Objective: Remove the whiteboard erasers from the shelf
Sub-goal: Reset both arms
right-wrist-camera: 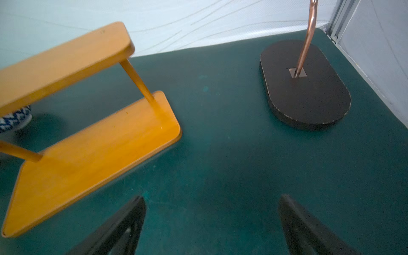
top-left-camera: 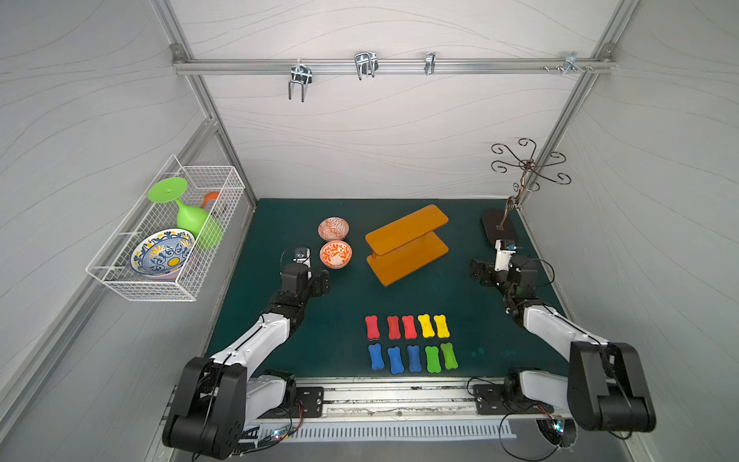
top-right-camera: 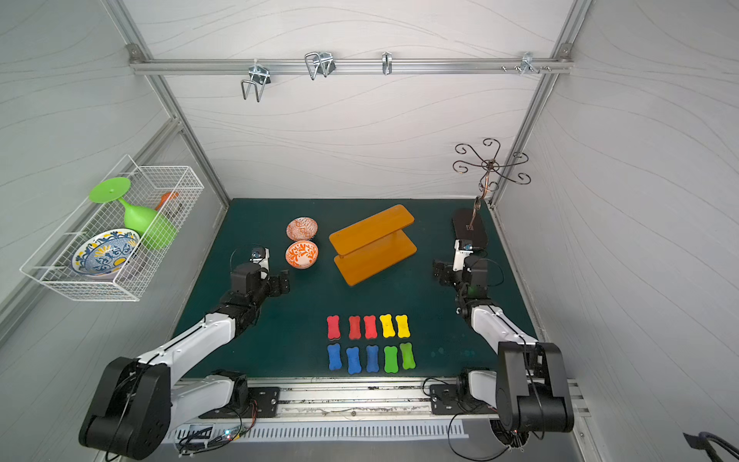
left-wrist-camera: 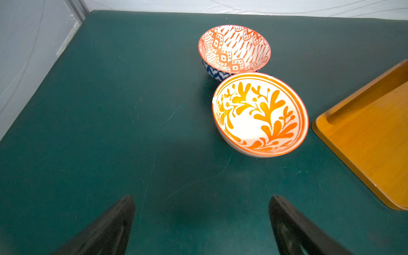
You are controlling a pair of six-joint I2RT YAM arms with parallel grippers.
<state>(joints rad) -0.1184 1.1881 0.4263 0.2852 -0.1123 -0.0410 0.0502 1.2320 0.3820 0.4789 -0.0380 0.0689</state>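
The whiteboard erasers lie on the green mat near the front, off the shelf, in two rows. Three red [top-left-camera: 394, 327] and two yellow [top-left-camera: 426, 325] form the back row; three blue [top-left-camera: 394, 360] and two green [top-left-camera: 433, 359] form the front row [top-right-camera: 372, 358]. The orange shelf [top-left-camera: 406, 230] [top-right-camera: 372, 230] stands behind them, both boards bare, also seen in the wrist views [left-wrist-camera: 375, 136] [right-wrist-camera: 92, 154]. My left gripper [top-left-camera: 310, 280] [left-wrist-camera: 202, 198] hovers open over bare mat left of the shelf. My right gripper [top-left-camera: 494, 272] [right-wrist-camera: 212, 198] hovers open on the shelf's right. Neither holds anything.
Two orange-patterned bowls [top-left-camera: 333, 228] [top-left-camera: 336, 254] [left-wrist-camera: 260, 114] sit one behind the other between the left gripper and the shelf. A dark oval stand base [top-left-camera: 500, 228] [right-wrist-camera: 304, 88] with a scrolled metal hook tree is at the back right. A white wire basket [top-left-camera: 168, 236] hangs on the left wall.
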